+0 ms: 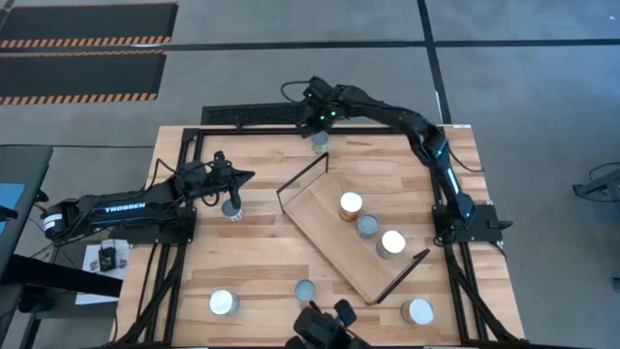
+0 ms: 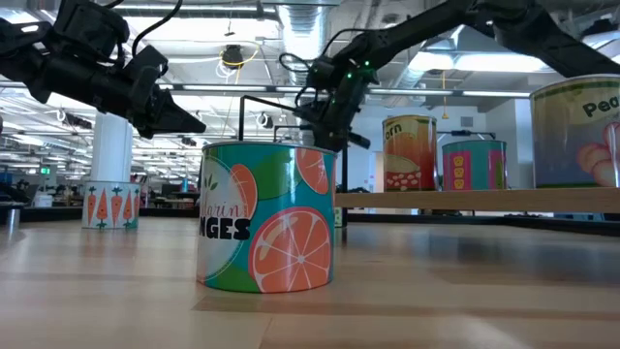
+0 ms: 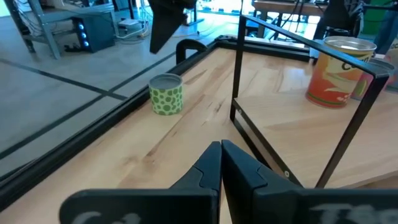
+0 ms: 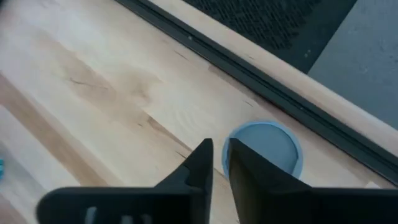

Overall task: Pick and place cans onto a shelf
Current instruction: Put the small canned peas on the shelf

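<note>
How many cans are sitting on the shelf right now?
3, in a row along the shelf: a white-topped can, a pale-blue-topped can, and a bright-topped can. Five more stand off it on the table; none looks hidden.

Bright, even overhead light; soft shadows; right wrist view blurred.

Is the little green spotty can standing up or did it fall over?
Standing up. The green spotted can sits on its flat bottom on the table, round lid facing up.
</note>
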You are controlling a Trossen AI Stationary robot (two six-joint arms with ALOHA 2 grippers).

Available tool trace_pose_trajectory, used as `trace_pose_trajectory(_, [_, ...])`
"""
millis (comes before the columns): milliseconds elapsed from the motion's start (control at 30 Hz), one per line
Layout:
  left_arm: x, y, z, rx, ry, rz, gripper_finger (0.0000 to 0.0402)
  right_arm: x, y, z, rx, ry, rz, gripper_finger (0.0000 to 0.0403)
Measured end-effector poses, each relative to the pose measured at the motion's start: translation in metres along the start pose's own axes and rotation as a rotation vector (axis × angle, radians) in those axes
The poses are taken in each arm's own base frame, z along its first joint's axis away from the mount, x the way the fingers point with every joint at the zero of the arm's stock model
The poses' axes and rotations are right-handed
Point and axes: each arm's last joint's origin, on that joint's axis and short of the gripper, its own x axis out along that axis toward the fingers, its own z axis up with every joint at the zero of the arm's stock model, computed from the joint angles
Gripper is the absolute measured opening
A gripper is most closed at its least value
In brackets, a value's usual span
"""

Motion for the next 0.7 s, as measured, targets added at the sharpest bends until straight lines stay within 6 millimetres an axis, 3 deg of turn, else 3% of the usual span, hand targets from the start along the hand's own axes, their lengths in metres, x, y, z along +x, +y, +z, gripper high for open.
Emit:
trace_pose_trajectory(200, [0.0, 0.0, 0.0, 0.0, 0.004, 0.0, 0.0, 0.017, -0.002, -0.004, 0.003, 0.03, -0.015, 0.0132])
trace_pose_trajectory(400, [0.0, 0.0, -0.001, -0.003, 0.006, -0.001, 0.0, 0.016, -0.003, -0.003, 0.007, 0.015, -0.031, 0.0179])
trace_pose_trajectory(700, [0.0, 0.0, -0.001, -0.008, 0.006, -0.003, 0.0, 0.015, -0.025, 0.005, 0.151, 0.008, -0.07, 0.0195])
